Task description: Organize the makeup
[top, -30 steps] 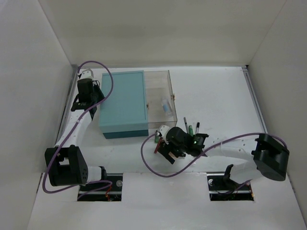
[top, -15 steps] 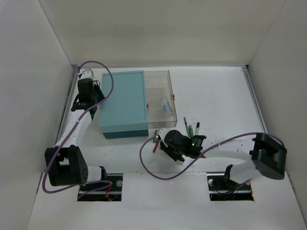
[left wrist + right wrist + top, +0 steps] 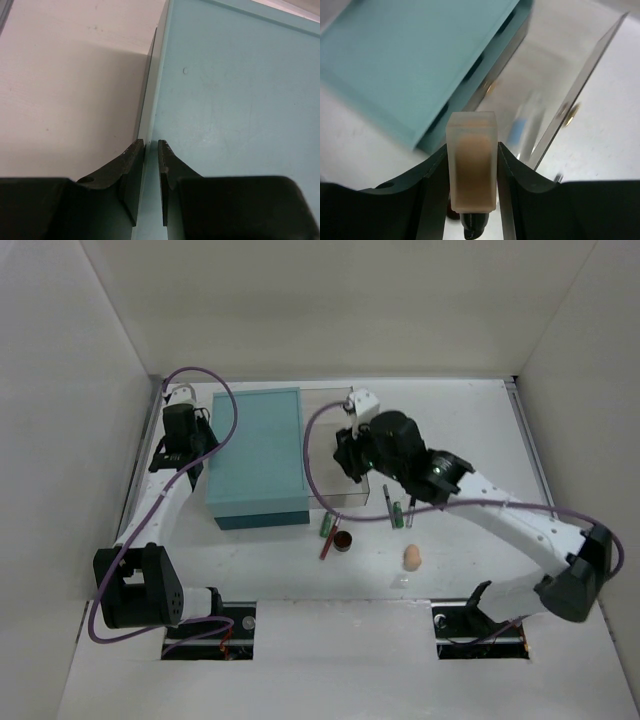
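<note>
My right gripper (image 3: 472, 146) is shut on the beige dark-capped bottle (image 3: 472, 165), with the cap pointing back toward the wrist. In the top view the right gripper (image 3: 350, 448) hangs over the clear drawer (image 3: 340, 400) pulled out of the teal box (image 3: 256, 455). A small blue-and-white item (image 3: 519, 129) lies in the drawer. On the table lie a green tube (image 3: 327, 526), a red pencil (image 3: 325, 546), a brown round pot (image 3: 343, 541), a peach sponge (image 3: 412, 557) and thin pencils (image 3: 398, 510). My left gripper (image 3: 151, 146) is shut along the box's left edge (image 3: 150, 100).
White walls close in the table on the left, back and right. The clear drawer's front wall with a brass knob (image 3: 570, 111) stands just right of the held bottle. Both arm bases sit at the near edge.
The right gripper closed on the bottle at the table's front, lifted it and swung back over the clear drawer. The pot and sponge are uncovered. The left arm stayed still.
</note>
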Robot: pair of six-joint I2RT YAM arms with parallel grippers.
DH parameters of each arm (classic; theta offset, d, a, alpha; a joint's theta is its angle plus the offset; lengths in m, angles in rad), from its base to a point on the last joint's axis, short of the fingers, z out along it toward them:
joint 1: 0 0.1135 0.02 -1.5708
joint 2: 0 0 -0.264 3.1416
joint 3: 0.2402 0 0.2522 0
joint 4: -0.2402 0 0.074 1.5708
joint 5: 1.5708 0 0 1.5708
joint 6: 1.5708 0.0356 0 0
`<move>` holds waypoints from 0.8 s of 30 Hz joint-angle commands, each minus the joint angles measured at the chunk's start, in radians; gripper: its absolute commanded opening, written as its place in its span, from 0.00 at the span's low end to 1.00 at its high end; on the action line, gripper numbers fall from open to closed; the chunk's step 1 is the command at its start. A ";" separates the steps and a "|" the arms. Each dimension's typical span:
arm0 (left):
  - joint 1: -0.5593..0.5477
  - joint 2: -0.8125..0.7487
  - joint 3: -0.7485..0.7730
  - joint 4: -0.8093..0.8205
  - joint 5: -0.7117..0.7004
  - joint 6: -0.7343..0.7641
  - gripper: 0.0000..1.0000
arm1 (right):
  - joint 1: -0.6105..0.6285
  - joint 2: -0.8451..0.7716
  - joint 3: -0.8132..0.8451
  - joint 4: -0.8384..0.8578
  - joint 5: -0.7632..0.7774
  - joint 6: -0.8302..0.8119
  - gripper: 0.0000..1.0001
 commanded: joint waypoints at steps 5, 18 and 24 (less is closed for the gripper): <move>-0.016 0.003 -0.023 -0.066 -0.004 0.011 0.15 | -0.109 0.409 0.401 0.022 0.051 0.155 0.10; -0.008 0.000 -0.020 -0.070 -0.006 0.013 0.15 | -0.123 0.626 0.461 -0.046 0.086 0.317 0.19; -0.015 0.005 -0.022 -0.070 -0.006 0.014 0.15 | -0.118 0.599 0.429 -0.046 0.090 0.304 0.39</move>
